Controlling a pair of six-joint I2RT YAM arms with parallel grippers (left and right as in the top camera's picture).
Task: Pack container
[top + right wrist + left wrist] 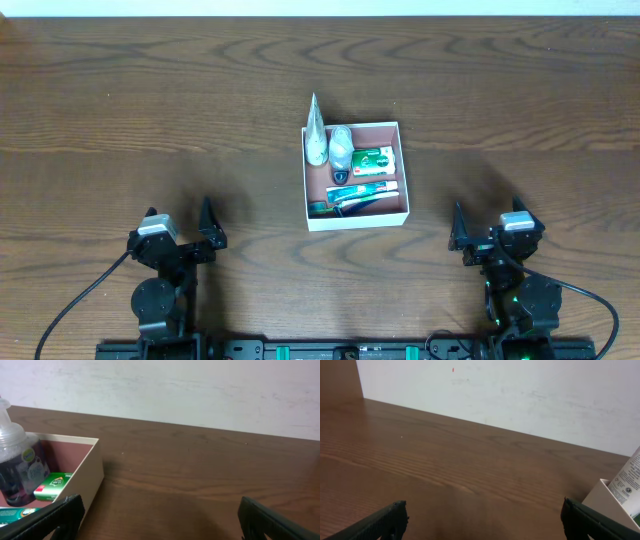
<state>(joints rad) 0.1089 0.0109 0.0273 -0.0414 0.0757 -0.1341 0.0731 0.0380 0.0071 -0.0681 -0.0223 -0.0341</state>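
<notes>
The container (404, 168), a small square box with white walls and a pinkish-brown inside, sits mid-table. It holds a white tube (316, 135) leaning over the far left corner, a small clear bottle (341, 146), a green packet (372, 160) and a toothbrush pack (362, 193). The container's wall also shows in the right wrist view (92, 477) with the bottle (15, 467), and its corner in the left wrist view (607, 500). My left gripper (183, 228) is open and empty, near left of the box. My right gripper (488, 232) is open and empty, near right.
The wooden table (150, 110) stretches around the box. A white wall (520, 390) stands behind the table's far edge.
</notes>
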